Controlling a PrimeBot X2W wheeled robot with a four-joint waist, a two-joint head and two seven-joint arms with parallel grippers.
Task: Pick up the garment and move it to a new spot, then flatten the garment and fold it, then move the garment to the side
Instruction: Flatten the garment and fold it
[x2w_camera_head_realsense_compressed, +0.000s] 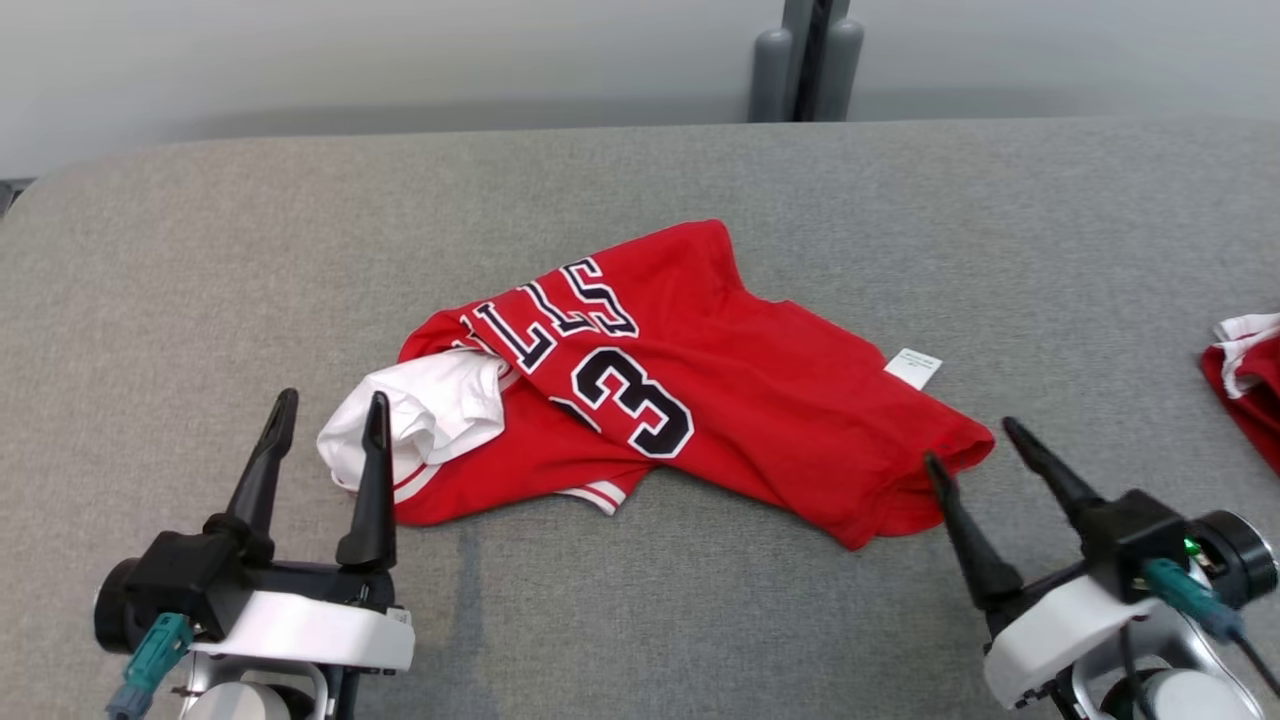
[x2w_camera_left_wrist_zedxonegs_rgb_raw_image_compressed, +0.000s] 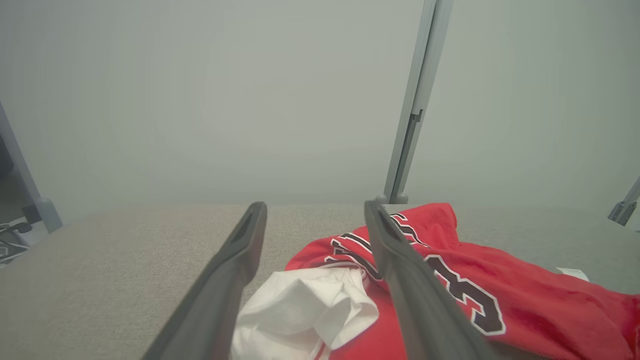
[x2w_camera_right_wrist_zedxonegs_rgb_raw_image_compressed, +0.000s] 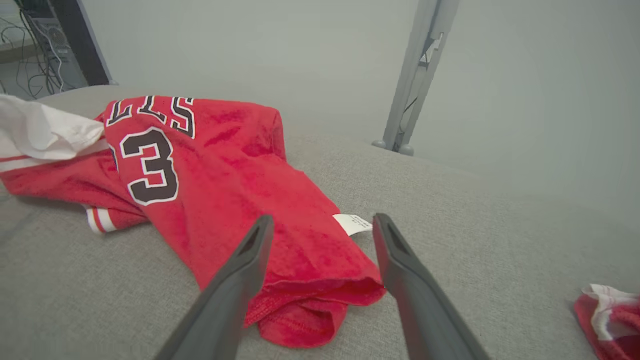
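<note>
The garment (x2w_camera_head_realsense_compressed: 700, 390) is a red jersey with black-and-white lettering, a white inner part and a small white tag, lying crumpled in the middle of the grey padded table (x2w_camera_head_realsense_compressed: 640, 200). My left gripper (x2w_camera_head_realsense_compressed: 330, 415) stands open just in front of the jersey's white end, nothing between its fingers; the left wrist view has that white fold (x2w_camera_left_wrist_zedxonegs_rgb_raw_image_compressed: 305, 310) between the fingers (x2w_camera_left_wrist_zedxonegs_rgb_raw_image_compressed: 230, 270). My right gripper (x2w_camera_head_realsense_compressed: 975, 440) is open by the jersey's right hem, which the right wrist view shows between its fingers (x2w_camera_right_wrist_zedxonegs_rgb_raw_image_compressed: 240, 280) as a red edge (x2w_camera_right_wrist_zedxonegs_rgb_raw_image_compressed: 310, 290).
A second red-and-white cloth (x2w_camera_head_realsense_compressed: 1245, 385) lies at the table's right edge, also seen in the right wrist view (x2w_camera_right_wrist_zedxonegs_rgb_raw_image_compressed: 607, 315). A grey post (x2w_camera_head_realsense_compressed: 805, 60) rises behind the table's far edge. A pale wall stands beyond.
</note>
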